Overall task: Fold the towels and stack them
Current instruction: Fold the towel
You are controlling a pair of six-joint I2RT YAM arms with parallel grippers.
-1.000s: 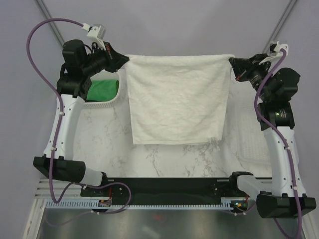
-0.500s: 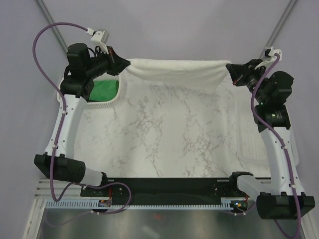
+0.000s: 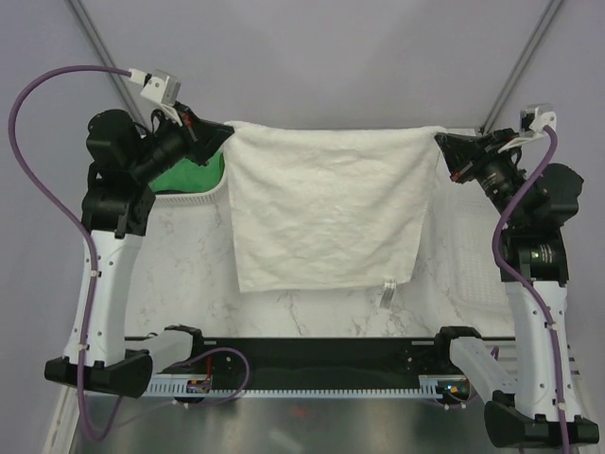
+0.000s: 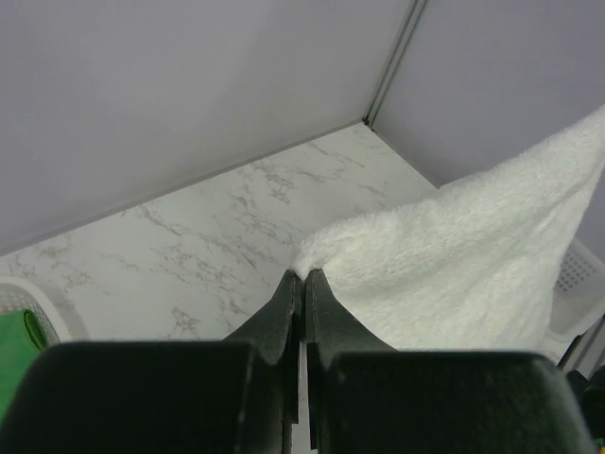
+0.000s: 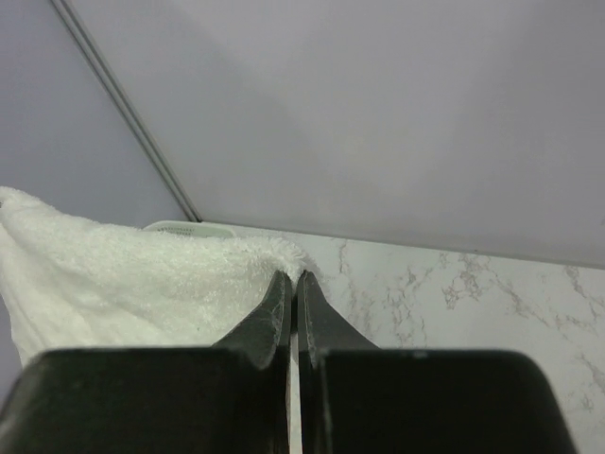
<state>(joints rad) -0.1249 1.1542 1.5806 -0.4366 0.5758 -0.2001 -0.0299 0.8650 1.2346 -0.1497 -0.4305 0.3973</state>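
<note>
Top external view, your holdings as they stood: one white towel (image 3: 326, 222), lifted by its two upper corners and hanging spread flat across the middle of the frame. Its lower edge lay toward the bottom over the marble table (image 3: 189, 274), and you could not tell whether it touched. A small label (image 3: 388, 291) dangled near its lower right corner. Your left gripper (image 3: 220, 134), at the upper left of the frame, was pinched tight on the towel's upper left corner. Your right gripper (image 3: 442, 140), at the upper right, was pinched tight on the upper right corner, the top hem running nearly level between the two. One green towel (image 3: 194, 175) sat bunched in a white mesh basket (image 3: 189, 200) at the left of the frame, partly hidden behind your left arm. Left wrist view: left gripper (image 4: 304, 276) with its jaws pressed together on a peak of white towel (image 4: 473, 255), the cloth falling away to the right of the frame; the mesh basket (image 4: 19, 298) with green towel (image 4: 14, 350) at the lower left edge; a second mesh basket (image 4: 579, 282) at the right edge. Right wrist view: right gripper (image 5: 291, 277) with its jaws pressed together on the white towel (image 5: 123, 284), which spread to the left of the frame, the marble table (image 5: 473, 284) to the right.
</note>
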